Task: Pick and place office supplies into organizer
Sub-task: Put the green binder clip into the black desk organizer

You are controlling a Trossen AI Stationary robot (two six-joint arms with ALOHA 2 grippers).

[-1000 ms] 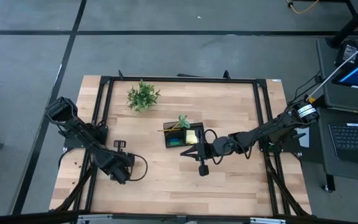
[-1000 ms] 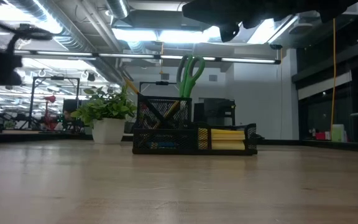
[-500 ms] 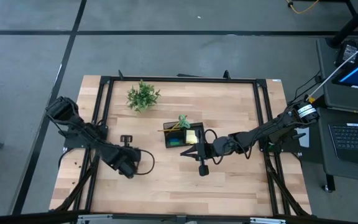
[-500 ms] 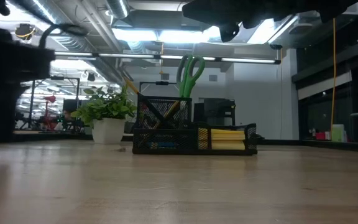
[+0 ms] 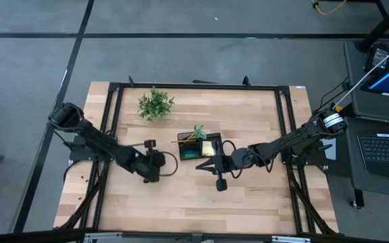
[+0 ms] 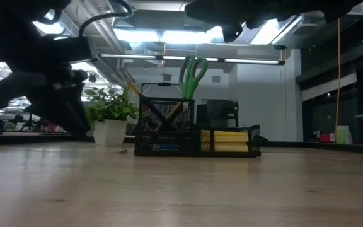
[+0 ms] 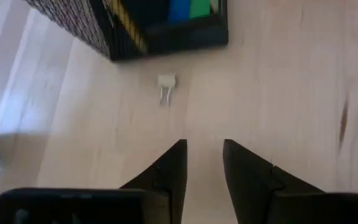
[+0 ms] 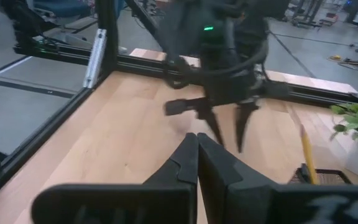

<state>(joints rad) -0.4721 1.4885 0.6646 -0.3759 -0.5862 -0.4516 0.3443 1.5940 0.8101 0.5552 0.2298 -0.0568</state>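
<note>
Binder clip (image 7: pixel 166 88) lies on bare wood beyond the parted, empty left pincer (image 7: pixel 202 163).

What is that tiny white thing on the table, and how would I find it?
Start at the black mesh organizer in the middle of the wooden table. Just outside its corner, on bare wood ahead of the left gripper, lies a small white clip with two thin wire legs. It is the only small loose item outside the organizer.

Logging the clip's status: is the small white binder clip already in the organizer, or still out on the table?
Out. The binder clip lies on bare wood just outside the organizer, ahead of the left gripper, whose fingers stand apart.
</note>
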